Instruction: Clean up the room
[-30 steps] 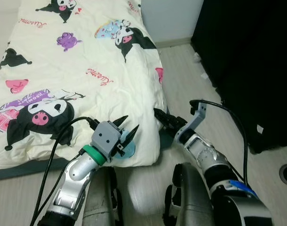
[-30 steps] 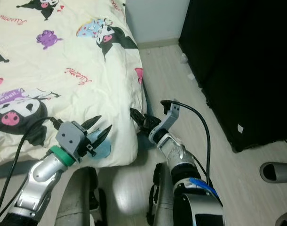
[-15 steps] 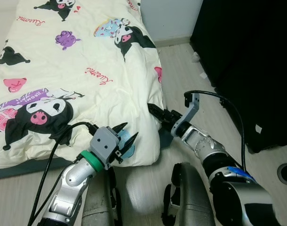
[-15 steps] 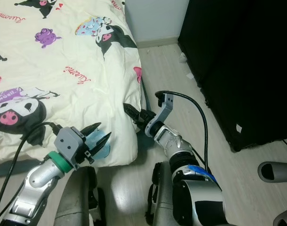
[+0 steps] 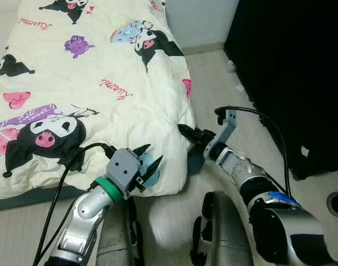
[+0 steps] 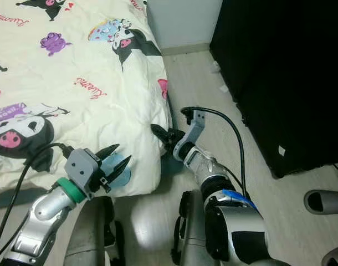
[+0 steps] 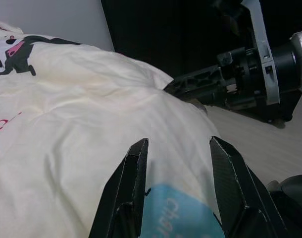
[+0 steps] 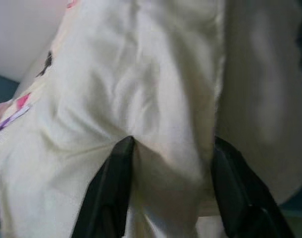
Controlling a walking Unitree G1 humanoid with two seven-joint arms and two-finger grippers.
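**A:** So the cream cartoon-print duvet [image 5: 97, 94] is spread over the bed, with its corner hung over the edge near the wood floor [image 5: 224, 83]. The right gripper [image 5: 187, 133] is seen pushed into that corner in the head views, but the fingers can barely be made out there, black on shadow.

**B:** Yeah, that part gets sorted by the right wrist view. Both black fingers [image 8: 111, 191] are spread fairly wide, and a fold of the duvet is bunched between them, touching both. Whether it's actually pinched tight can't be told.

**A:** And the left gripper [image 5: 149, 163]?

**B:** It's held just over the duvet's near edge, fingers parted, nothing gripped. In the left wrist view a light blue patch [image 7: 183, 218] is seen right between the fingertips, with some lettering that's cut off and not readable. The right arm's wrist is also caught across from it.

**A:** The black cabinet [image 5: 291, 66] on the right is just a dark mass, no detail.
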